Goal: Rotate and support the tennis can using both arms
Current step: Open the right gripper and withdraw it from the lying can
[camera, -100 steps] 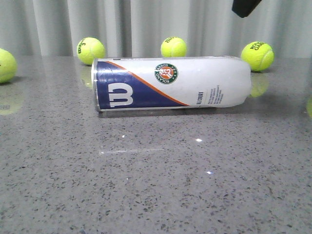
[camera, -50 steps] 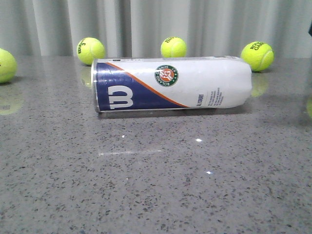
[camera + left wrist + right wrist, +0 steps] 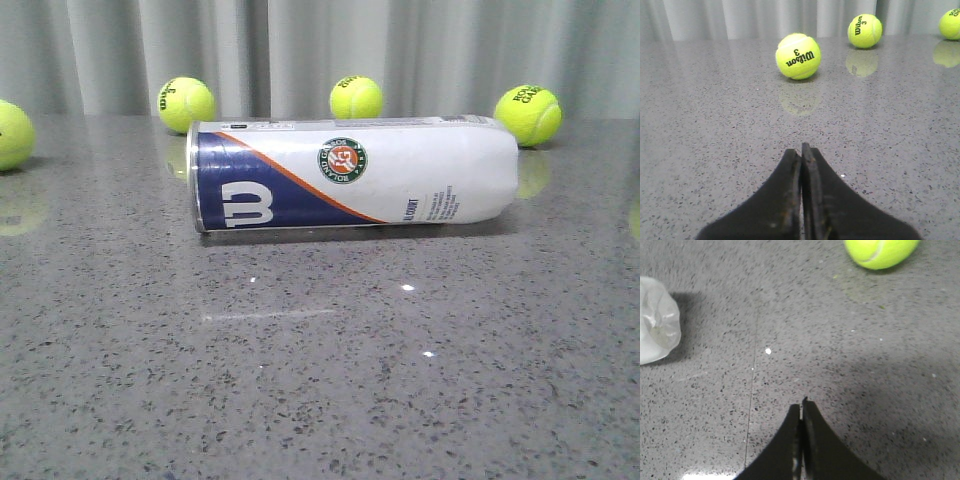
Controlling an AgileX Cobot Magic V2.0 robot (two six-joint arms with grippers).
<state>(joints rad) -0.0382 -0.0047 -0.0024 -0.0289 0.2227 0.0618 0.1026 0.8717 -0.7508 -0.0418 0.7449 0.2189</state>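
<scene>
Readable stuff: tennis can [image 3: 350,175] lying on its side mid-frame in front view has the big white Wilson "W" logo on the navy part, sideways, plus the round Roland Garros badge [image 3: 342,160] w/ text around its ring. Small print near the can's right end is too tiny to read. Left wrist view: center tennis ball [image 3: 798,56] says "Wilson 3" upside down, ball [image 3: 864,31] upper right says "Wilson 3" too.
</scene>
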